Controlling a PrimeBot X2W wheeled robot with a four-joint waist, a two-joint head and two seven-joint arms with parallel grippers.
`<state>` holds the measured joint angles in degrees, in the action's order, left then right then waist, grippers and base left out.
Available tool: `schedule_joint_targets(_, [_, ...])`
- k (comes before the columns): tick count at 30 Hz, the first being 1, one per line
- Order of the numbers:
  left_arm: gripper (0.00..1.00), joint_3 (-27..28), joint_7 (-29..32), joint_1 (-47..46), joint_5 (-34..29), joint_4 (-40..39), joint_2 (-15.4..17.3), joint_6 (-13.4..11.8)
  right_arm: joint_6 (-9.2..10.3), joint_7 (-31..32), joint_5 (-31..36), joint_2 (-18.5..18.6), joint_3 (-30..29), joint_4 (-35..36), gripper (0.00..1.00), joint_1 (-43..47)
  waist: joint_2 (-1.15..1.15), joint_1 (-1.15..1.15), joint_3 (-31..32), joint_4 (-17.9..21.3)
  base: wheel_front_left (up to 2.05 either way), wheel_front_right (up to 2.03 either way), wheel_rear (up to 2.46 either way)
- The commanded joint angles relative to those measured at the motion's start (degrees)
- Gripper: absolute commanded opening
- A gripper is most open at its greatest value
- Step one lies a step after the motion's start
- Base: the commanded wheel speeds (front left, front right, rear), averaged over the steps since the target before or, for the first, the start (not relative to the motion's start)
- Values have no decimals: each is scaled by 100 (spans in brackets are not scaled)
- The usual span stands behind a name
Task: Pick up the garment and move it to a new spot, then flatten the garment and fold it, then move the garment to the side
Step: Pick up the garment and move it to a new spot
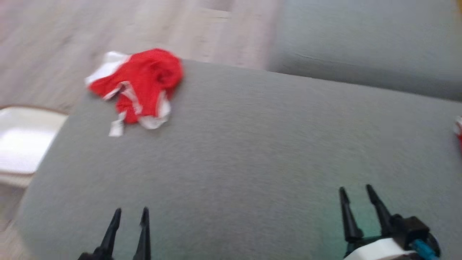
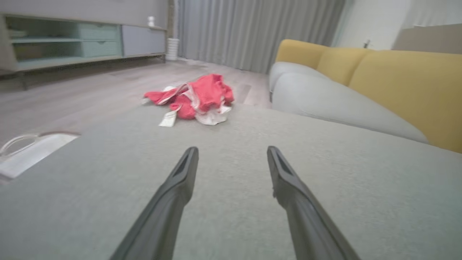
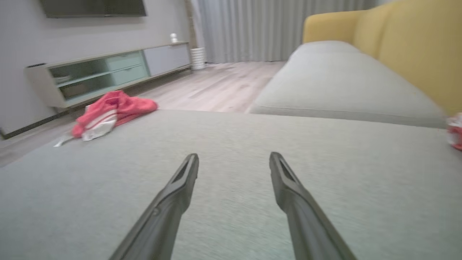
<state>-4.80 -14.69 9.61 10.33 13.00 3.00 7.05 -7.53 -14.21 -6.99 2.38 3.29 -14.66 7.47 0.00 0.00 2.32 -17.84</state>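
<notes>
A crumpled red garment (image 1: 140,85) with white trim lies bunched at the far left corner of a grey cushion (image 1: 252,151), partly over its far edge. The left wrist view has the garment (image 2: 196,97) straight ahead, the right wrist view has it (image 3: 108,113) far to the left. My left gripper (image 1: 130,213) hovers open over the cushion's near edge at lower left, well short of the garment. Open too, my right gripper (image 1: 356,192) is at lower right, far from the garment. Nothing sits between either pair of fingers.
A white tray-like object (image 1: 21,141) sits low beside the cushion's left edge. A second grey seat (image 1: 368,47) with yellow backrests (image 2: 404,83) lies beyond on the right. A small red and white item (image 1: 458,135) rests at the cushion's right edge. Wooden floor (image 1: 108,25) lies behind.
</notes>
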Motion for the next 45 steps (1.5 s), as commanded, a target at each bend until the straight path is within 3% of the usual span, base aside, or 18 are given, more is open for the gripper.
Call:
schedule_joint_targets(1, [100,280,-30,-10,-25,-174,-12,-29,4,-78,-22,50,245,161,100,-224,0,0,176,-682,0,0,0])
schedule_joint_targets(10, [100,494,-30,94,131,-414,-12,-38,4,-78,65,50,394,146,100,-317,0,0,-19,-779,0,0,0])
schedule_joint_targets(18, [100,1003,-27,-1325,915,-715,150,11,4,-78,767,50,-47,466,100,-655,0,0,-1387,-331,0,0,0])
schedule_joint_targets(23, [100,1055,394,-2897,1544,52,654,35,4,-25,1392,50,-503,804,100,-684,0,0,-2176,-277,0,0,0])
schedule_joint_targets(28, [100,624,826,-4298,1944,1269,1069,42,4,227,1744,121,-753,1452,100,-709,0,0,-2758,-192,0,0,0])
schedule_joint_targets(37, [100,6,1236,-6176,3047,3207,1078,43,4,833,1810,386,-715,2677,100,-578,0,0,-3484,-53,0,0,0])
schedule_joint_targets(40, [100,-196,1380,-6458,3470,3582,980,43,4,991,1809,436,-681,2957,100,-517,0,0,-3600,14,0,0,0])
schedule_joint_targets(45, [100,-657,1393,-6671,3525,4270,1124,43,4,1151,1783,426,-701,3290,100,-453,0,0,-3740,136,0,0,0])
